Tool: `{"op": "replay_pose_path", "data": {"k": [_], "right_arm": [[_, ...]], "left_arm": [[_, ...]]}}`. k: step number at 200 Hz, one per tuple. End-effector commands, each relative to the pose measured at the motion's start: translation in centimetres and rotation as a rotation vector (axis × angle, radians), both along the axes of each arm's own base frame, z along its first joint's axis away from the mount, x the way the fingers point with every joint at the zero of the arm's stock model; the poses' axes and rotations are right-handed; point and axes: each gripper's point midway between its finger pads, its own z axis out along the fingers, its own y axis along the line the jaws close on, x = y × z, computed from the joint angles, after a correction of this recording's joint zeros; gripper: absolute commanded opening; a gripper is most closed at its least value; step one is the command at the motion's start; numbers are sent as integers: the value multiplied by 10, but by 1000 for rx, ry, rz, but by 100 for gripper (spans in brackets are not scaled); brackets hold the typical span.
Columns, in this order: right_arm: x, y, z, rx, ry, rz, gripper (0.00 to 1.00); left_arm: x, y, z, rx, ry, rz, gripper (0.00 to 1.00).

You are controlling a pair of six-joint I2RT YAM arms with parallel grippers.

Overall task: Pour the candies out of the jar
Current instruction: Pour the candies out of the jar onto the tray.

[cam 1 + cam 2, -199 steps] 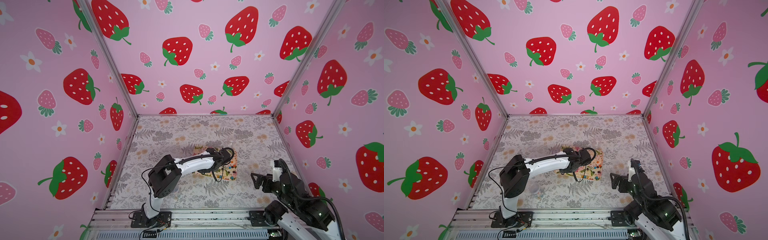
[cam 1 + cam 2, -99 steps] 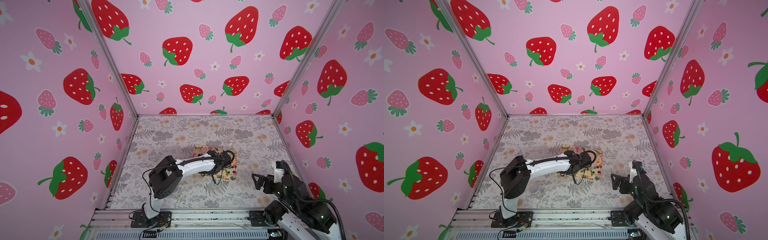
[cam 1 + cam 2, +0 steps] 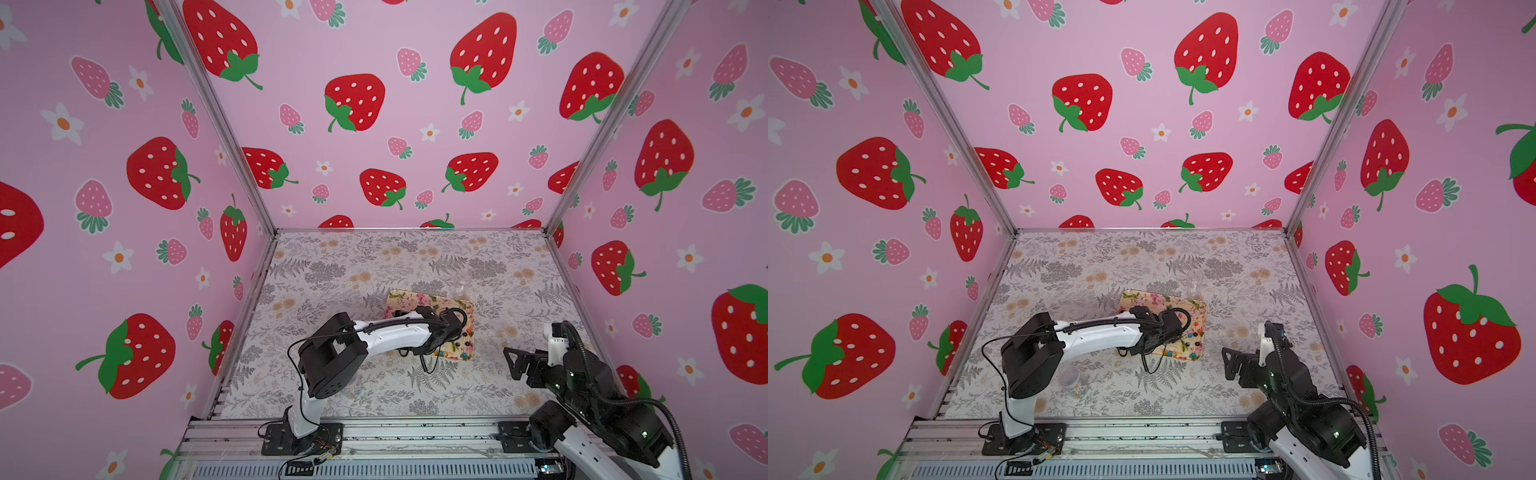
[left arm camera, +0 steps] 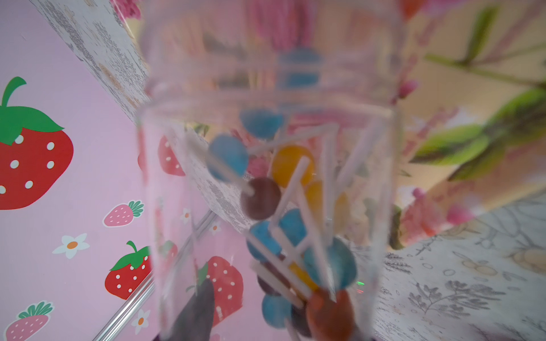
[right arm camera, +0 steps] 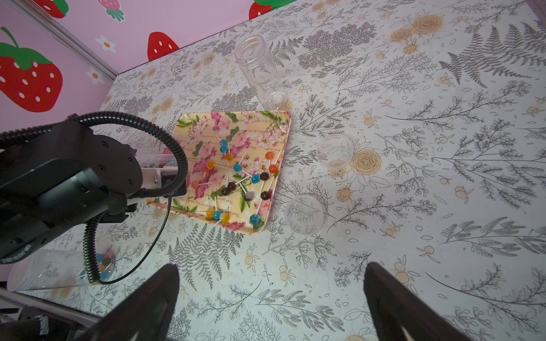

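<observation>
Reaching over the tray [image 5: 257, 124], left gripper [image 3: 449, 332] is pinched tight on the jar [image 4: 177, 192], near its base as far as I can tell. Jar's long axis runs straight out from the jaws, mouth pointing away, tray beyond it. Some candies [image 4: 291, 165] sit inside between base and neck; more lie scattered on the tray. Likely needs a steeper tip, mouth down. Right gripper [image 5: 271, 268], spread wide and empty, hangs well apart; left arm is nearer.

Candies [image 3: 1194, 333] scattered on tray [image 3: 1142, 298] (left arm [image 3: 1100, 334] overhead)
</observation>
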Motion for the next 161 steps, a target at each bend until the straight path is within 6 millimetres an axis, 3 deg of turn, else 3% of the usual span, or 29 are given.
{"op": "replay_pose_path", "data": {"k": [1, 161], "right_arm": [[-1, -5, 7, 20, -13, -24, 99], [-2, -5, 8, 29, -16, -22, 99]], "left_arm": [[1, 2, 0, 55, -6, -15, 52], [3, 10, 14, 69, -39, -22, 53]]}}
